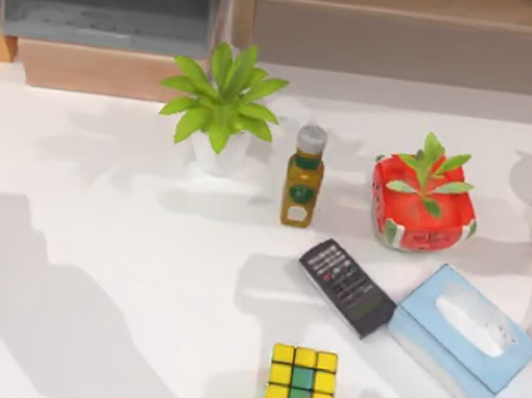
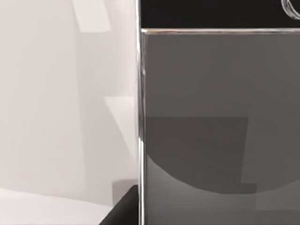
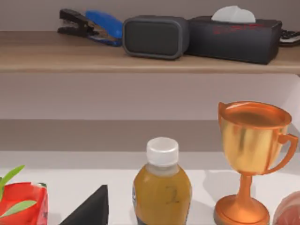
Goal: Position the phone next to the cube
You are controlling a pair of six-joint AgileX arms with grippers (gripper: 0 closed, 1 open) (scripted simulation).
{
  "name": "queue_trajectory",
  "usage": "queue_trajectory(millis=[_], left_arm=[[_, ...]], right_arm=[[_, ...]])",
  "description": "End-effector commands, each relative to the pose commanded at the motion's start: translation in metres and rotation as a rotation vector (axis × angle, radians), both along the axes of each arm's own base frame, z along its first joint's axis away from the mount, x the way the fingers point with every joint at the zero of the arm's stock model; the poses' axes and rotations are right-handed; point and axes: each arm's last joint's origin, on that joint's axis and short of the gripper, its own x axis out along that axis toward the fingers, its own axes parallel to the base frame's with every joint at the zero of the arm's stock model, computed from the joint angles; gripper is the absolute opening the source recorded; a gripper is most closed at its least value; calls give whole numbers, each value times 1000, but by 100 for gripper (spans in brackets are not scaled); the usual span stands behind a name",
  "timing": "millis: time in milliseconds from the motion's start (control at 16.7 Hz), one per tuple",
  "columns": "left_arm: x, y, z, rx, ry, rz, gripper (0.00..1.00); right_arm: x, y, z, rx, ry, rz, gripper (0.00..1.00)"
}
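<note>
Sitting at the near edge of the white counter (image 1: 93,265), the cube (image 1: 300,389) lies below the black keypad handset (image 1: 346,287). Phone (image 2: 220,126) shows close in the left wrist view; claw state cannot be told.

Rendered home-office tabletop: wooden shelf (image 3: 140,58) with stapler (image 3: 77,21), speaker (image 3: 155,36).

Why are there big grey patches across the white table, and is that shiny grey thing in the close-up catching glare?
Top view: soft grey shadows fall across the table, with no gripper over them, and smaller ones trail the potted plant and bottle. Left wrist view: the phone shows a bright glint along its edge and a dark curved reflection. Right wrist view: the trophy gleams.
</note>
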Motion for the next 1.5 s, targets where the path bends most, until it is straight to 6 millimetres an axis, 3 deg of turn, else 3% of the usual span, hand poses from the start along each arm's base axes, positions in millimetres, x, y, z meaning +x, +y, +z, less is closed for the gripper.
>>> queue_trajectory(millis=[540,780,960,1200,1500], left_arm=[[0,-1,25,-4,-10,0,0],[0,-1,24,-4,-7,-1,0],[7,-6,43,11,-73,7,0],[12,-34,68,-1,-147,30,0],[7,-90,78,-69,-137,68,0]], right_arm=[[0,0,0,0,0,0,100],[0,0,0,0,0,0,100],[0,0,0,0,0,0,100],[0,0,0,0,0,0,100],[0,0,0,0,0,0,100]])
